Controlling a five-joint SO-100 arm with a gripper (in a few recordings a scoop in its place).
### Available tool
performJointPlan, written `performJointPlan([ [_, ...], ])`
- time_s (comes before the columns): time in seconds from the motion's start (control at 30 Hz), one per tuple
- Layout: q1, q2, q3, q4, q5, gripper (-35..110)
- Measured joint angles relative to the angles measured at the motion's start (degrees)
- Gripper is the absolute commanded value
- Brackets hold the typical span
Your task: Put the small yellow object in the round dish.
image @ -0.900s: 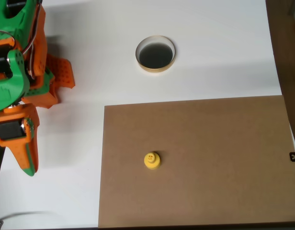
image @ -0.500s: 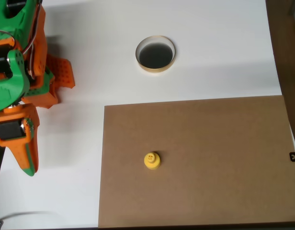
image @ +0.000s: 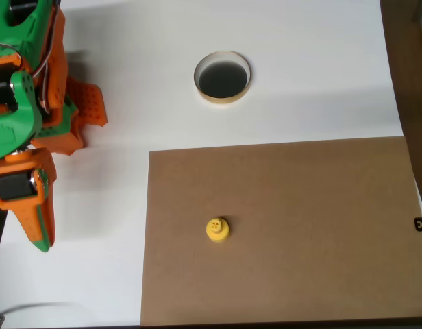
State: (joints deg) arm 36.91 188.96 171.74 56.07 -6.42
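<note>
The small yellow object (image: pixel 217 229) stands on a brown board (image: pixel 320 205) — well apart from the round dish (image: pixel 222 77) on the white tabletop (image: pixel 314 75); the pincer (image: pixel 38 229) rests at the left edge.

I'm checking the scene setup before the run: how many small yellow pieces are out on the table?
1. The small yellow object stands on the brown board, toward its lower left in the overhead view, well below the round dish. Nothing seems to hide another.

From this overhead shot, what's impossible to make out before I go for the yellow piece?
- Gripper: seen from above, jaws overlap, so open or shut is unclear.
- Arm: cut off by the left and top edges.
- Small yellow object: markings on top too small.
- Round dish: dark inside, depth unreadable.
</note>
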Motion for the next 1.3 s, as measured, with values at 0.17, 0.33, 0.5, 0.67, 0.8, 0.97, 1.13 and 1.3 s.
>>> performJointPlan([
  [0.17, 1.49, 0.0, 0.0, 0.18, 1.23, 5],
  [0.33, 1.58, 0.0, 0.0, 0.62, 3.25, 7],
  [0.5, 1.58, 0.0, -0.26, 0.7, 4.83, 8],
  [0.67, 1.05, 0.0, -2.64, 0.18, 4.83, 10],
  [0.8, -0.18, -0.53, -7.65, -0.62, 3.78, 13],
  [0.97, -0.35, -12.48, -17.31, -2.46, 3.96, 14],
  [1.13, 1.58, -29.53, -28.56, -2.64, 5.19, 14],
  [1.3, 0.53, -39.99, -35.42, -2.64, 2.99, 18],
])
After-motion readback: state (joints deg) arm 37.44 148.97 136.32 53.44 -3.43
